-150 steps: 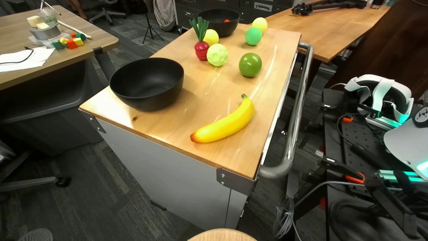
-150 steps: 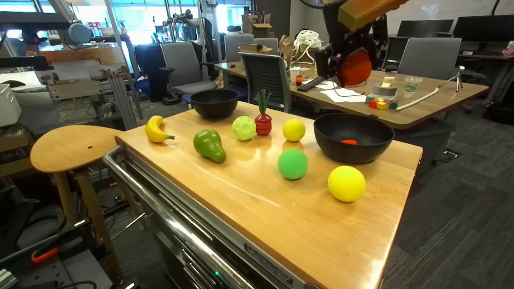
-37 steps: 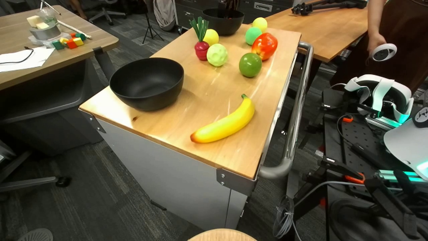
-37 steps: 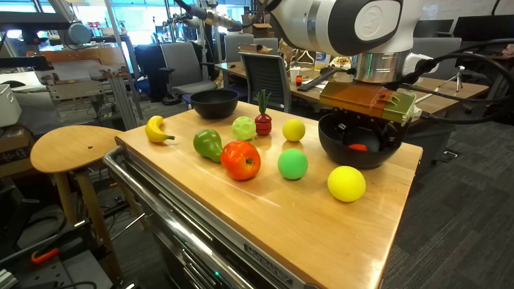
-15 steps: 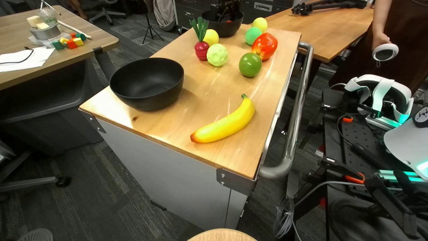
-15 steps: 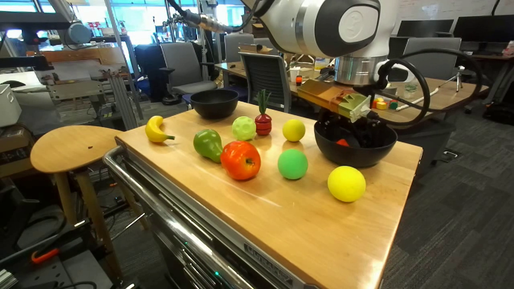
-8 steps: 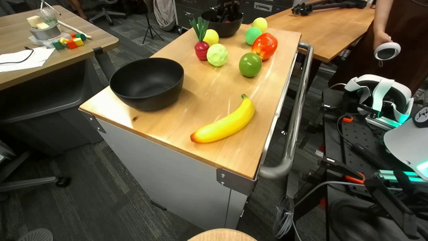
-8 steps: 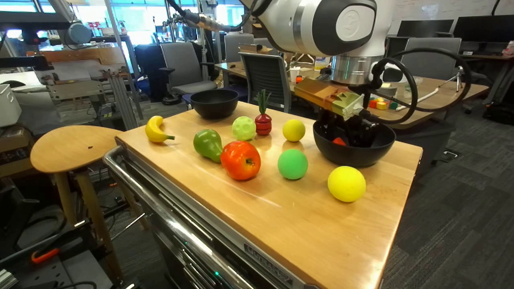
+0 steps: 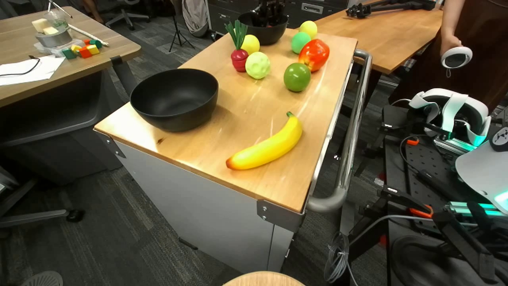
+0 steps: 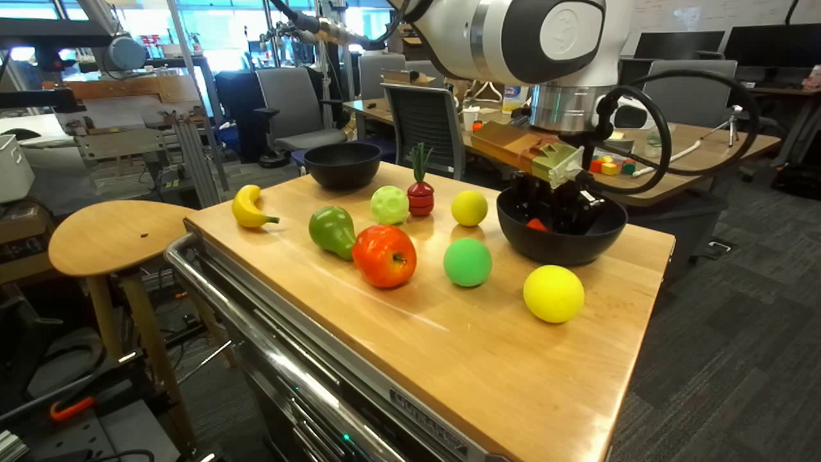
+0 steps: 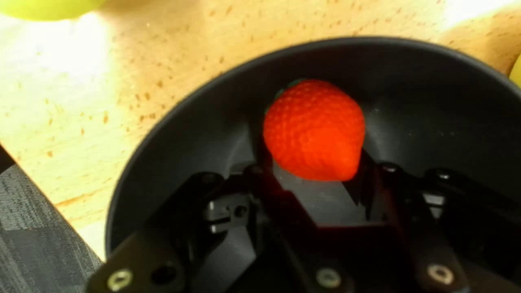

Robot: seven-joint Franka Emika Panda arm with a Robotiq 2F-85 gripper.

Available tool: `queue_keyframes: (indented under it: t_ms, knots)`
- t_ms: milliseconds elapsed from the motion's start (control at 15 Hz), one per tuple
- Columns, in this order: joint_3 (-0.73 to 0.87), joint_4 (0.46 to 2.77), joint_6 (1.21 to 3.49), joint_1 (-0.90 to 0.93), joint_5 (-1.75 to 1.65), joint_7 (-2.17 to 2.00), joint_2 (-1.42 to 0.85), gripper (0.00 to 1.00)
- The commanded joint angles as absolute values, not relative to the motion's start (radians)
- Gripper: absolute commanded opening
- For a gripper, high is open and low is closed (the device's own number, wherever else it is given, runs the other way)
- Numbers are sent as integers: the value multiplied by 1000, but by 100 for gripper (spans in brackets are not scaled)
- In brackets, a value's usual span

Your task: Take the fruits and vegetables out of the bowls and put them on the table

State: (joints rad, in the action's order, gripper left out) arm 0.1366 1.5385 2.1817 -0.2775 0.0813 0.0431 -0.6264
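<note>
Bowl shifted slightly, ringing strawberry and fingers; yellow ball near.

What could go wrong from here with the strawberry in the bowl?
The jaws stand on either side of the strawberry, but being rounded and tapering, it might slip out. They also reach down inside the black bowl, so a sideways move could drag it, perhaps into a nearby yellow ball, which may roll.
</note>
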Motion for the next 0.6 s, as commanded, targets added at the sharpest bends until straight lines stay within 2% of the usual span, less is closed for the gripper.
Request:
queue_keyframes:
  t_ms: [0, 67, 200, 400, 467, 533]
  knots:
    - [146, 1525, 2144, -262, 64, 20, -612, 24]
    - [145, 1525, 2140, -262, 65, 19, -612, 67]
    - [146, 1527, 2111, -257, 64, 11, -606, 72]
    - [142, 1543, 2058, -250, 65, 8, -592, 95]
    - [141, 1546, 2040, -248, 65, 9, -588, 100]
    - [139, 1544, 2026, -246, 66, 12, -587, 60]
